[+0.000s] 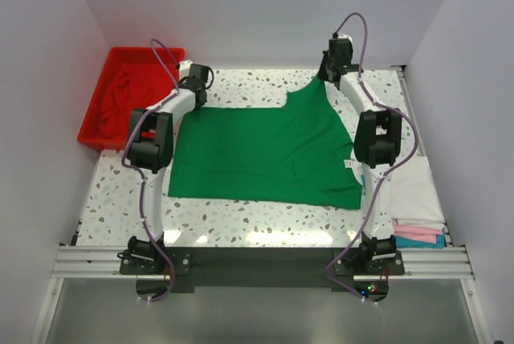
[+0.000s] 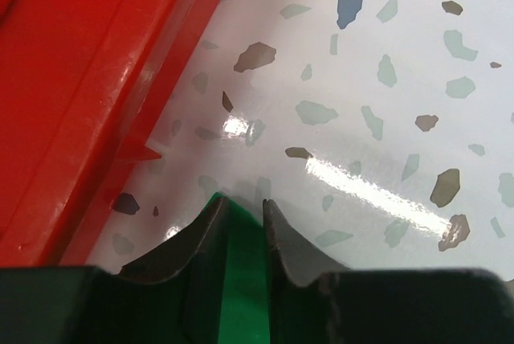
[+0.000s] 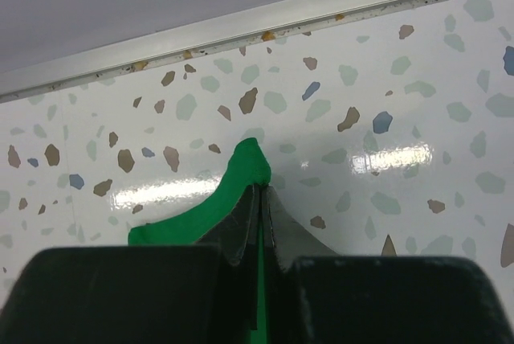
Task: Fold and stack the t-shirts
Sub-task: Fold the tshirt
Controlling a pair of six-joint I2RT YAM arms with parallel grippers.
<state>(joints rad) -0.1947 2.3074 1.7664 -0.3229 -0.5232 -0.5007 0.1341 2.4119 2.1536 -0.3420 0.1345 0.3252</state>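
While I held on at the far side of the table (image 1: 241, 87), the tray (image 1: 96, 99) sat off its far left corner with a dark red shirt (image 1: 128, 91) crumpled inside it. Nothing else showed in it. From my left wrist, the tray's glossy wall (image 2: 80, 79) ran just beside my left hand (image 2: 239, 214), close but apart from it.

The green shirt (image 1: 265, 151) lay spread over the middle of the table, mostly flat. Its far right corner was pulled up toward my right hand (image 1: 329, 75). That hand (image 3: 261, 199) was pressed together, pinching a peak of the green shirt (image 3: 241, 171) above the speckled table (image 3: 361, 79), near the metal rail (image 3: 241, 30) at the far edge.

My left hand (image 1: 194, 95) was at the shirt's far left corner. Its fingers (image 2: 213, 231) stood a little apart with green cloth (image 2: 241, 280) in the gap. Whether they pinched it, I could not tell.

At the near right edge lay a folded stack: a white shirt (image 1: 414, 191) on top, a pink shirt (image 1: 418, 233) and a teal shirt (image 1: 414, 241) showing beneath. My right arm crossed between the stack and the green shirt, covering that shirt's right edge. My left arm lay along its left edge.
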